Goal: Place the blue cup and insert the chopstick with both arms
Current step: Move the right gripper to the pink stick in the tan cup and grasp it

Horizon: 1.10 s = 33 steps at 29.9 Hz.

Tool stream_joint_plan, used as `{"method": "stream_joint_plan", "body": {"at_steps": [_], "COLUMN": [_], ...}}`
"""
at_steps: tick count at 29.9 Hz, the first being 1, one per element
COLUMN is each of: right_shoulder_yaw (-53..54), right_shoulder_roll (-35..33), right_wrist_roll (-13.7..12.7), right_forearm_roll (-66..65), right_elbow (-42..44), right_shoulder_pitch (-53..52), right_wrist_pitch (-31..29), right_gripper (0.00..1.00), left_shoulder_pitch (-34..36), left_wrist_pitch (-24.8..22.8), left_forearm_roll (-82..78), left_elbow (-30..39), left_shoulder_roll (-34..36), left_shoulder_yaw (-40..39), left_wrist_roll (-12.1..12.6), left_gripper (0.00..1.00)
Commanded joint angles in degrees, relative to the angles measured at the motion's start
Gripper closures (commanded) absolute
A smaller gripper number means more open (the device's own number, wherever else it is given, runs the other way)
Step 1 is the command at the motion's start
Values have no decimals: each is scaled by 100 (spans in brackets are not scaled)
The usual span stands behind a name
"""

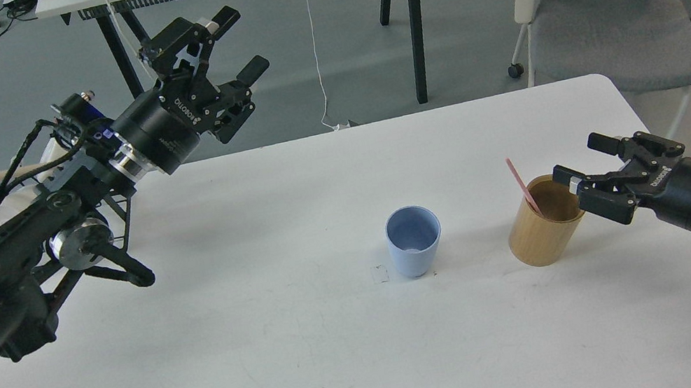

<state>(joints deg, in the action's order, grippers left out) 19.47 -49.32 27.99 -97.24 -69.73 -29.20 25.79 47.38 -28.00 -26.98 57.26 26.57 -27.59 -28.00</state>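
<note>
Meanwhile the blue cup (414,241) stands empty on the desk (273,349); the chopstick (523,187) leans in the wooden cylinder (541,234), both arms' jaws spread.

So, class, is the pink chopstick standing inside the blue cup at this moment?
No, the chopstick leans inside the tan wooden cylinder to the right, while the blue cup stands empty.

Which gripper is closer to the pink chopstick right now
Right. The right gripper is open just beside the wooden cup holding the chopstick. The left gripper is open, raised beyond the table's far left edge, well away.
</note>
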Motion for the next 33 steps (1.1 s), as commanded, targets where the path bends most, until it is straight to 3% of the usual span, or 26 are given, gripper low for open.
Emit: {"method": "stream_joint_plan", "body": {"at_steps": [1, 7, 14, 17, 33], "right_shoulder_yaw": [-31, -153, -707, -707, -751], "right_shoulder_roll": [141, 396, 853, 1003, 1003], "right_wrist_roll": [1, 1, 1, 1, 1], "right_forearm_roll": [-137, -190, -181, -181, -181], "right_elbow": [4, 30, 521, 619, 698], "right_shoulder_pitch": [-15, -182, -674, -692, -894], "right_wrist_pitch": [-30, -57, -30, -30, -21], "right_gripper": [9, 9, 32, 36, 78], "left_shoulder_pitch": [-9, -18, -27, -53, -115], "left_wrist_pitch": [0, 0, 0, 0, 0], "left_forearm_roll": [0, 0, 17, 26, 35], "left_elbow": [-13, -31, -31, -40, -277], "left_shoulder_roll": [-12, -20, -38, -20, -91], "left_shoulder_yaw": [8, 8, 0, 0, -9], "left_wrist_roll": [0, 0, 0, 0, 0], "left_gripper": [23, 22, 21, 21, 19]}}
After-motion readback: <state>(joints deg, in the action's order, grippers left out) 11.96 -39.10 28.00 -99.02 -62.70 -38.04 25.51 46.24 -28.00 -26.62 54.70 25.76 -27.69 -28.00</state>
